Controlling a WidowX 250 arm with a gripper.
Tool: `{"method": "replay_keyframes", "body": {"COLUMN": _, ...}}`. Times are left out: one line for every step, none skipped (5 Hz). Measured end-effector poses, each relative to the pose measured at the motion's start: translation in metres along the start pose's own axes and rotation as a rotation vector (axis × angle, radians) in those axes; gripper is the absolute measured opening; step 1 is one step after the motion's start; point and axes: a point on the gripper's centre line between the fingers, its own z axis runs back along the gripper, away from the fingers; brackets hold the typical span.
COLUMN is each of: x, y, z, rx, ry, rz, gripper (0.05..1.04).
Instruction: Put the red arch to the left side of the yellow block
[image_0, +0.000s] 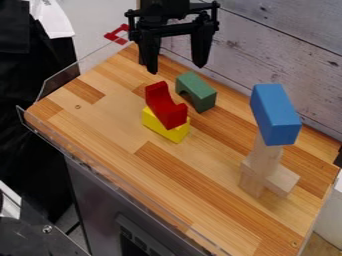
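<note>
High over the back of the wooden table hangs the gripper (176, 65), open, its two fingers spread apart with nothing between them. Below it and slightly toward the camera, the red arch (165, 107) rests on top of the yellow block (164, 127), its curved hollow facing up. The red arch hides much of the yellow block's upper side. The gripper touches neither piece.
A green arch (196, 91) stands just behind and right of the stacked pair. Farther right, a blue block (274, 114) tops a tower of wooden blocks (264, 162). A clear rim (80, 72) edges the table's left, and a plank wall (280, 45) rises behind.
</note>
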Motion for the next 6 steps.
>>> {"method": "replay_keyframes", "body": {"x": 0.000, "y": 0.001, "z": -0.009, "rx": 0.022, "ry": 0.026, "rz": 0.004, "gripper": 1.000}}
{"method": "replay_keyframes", "body": {"x": 0.007, "y": 0.000, "z": -0.015, "rx": 0.020, "ry": 0.005, "rz": 0.007, "gripper": 1.000}}
{"method": "replay_keyframes", "body": {"x": 0.017, "y": 0.002, "z": -0.027, "rx": 0.027, "ry": 0.017, "rz": 0.040, "gripper": 1.000}}
{"method": "replay_keyframes", "body": {"x": 0.020, "y": 0.001, "z": -0.035, "rx": 0.025, "ry": 0.022, "rz": 0.051, "gripper": 1.000}}
{"method": "replay_keyframes", "body": {"x": 0.018, "y": 0.001, "z": -0.049, "rx": -0.007, "ry": 0.058, "rz": 0.059, "gripper": 1.000}}
{"method": "replay_keyframes", "body": {"x": 0.020, "y": 0.003, "z": -0.058, "rx": -0.003, "ry": 0.082, "rz": 0.069, "gripper": 1.000}}
